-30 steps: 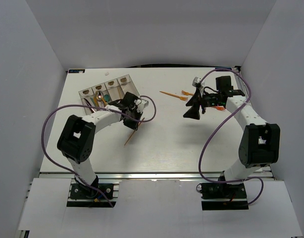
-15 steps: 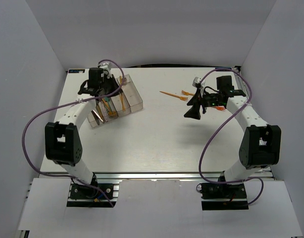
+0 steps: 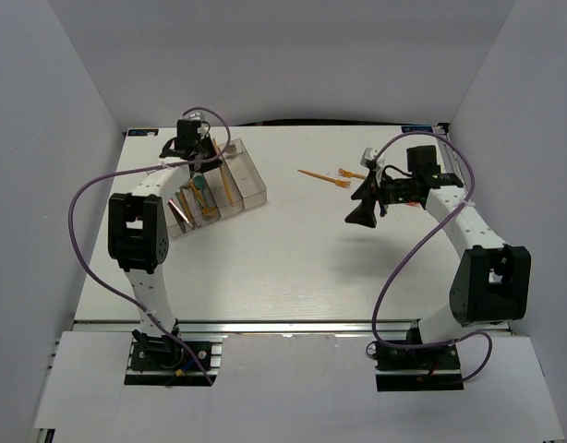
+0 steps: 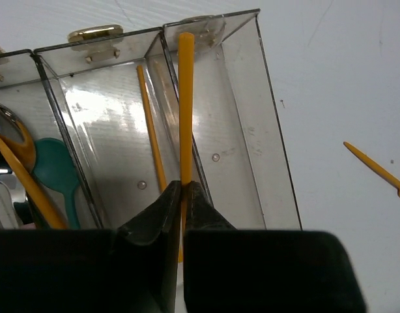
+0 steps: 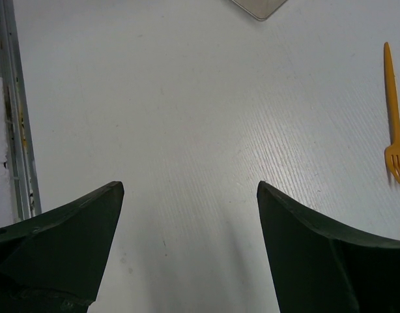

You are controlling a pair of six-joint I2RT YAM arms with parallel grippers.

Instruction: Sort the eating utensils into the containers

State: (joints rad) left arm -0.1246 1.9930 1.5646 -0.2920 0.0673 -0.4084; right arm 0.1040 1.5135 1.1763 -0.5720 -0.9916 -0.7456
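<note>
The containers (image 3: 249, 181) are four joined clear bins at the table's back left. My left gripper (image 3: 204, 157) hovers over them and is shut on a long orange utensil handle (image 4: 185, 98). In the left wrist view, the fingertips of that gripper (image 4: 184, 185) pinch the handle above the wall between the two rightmost bins (image 4: 273, 130). One bin holds a thin orange utensil (image 4: 151, 134); bins further left hold a teal spoon (image 4: 57, 173) and an orange spoon (image 4: 21, 173). My right gripper (image 3: 360, 210) is open and empty above bare table, its jaws (image 5: 190, 189) wide apart.
Two orange forks (image 3: 322, 176) (image 3: 350, 173) lie on the table at the back, left of the right gripper. One orange fork (image 5: 394, 111) shows in the right wrist view. The table's rail edge (image 5: 11, 111) runs along that view's left side.
My left arm swung from the table's left middle back to the bins, carrying the orange utensil, and now holds it over the rightmost bins. The right arm barely moved.
</note>
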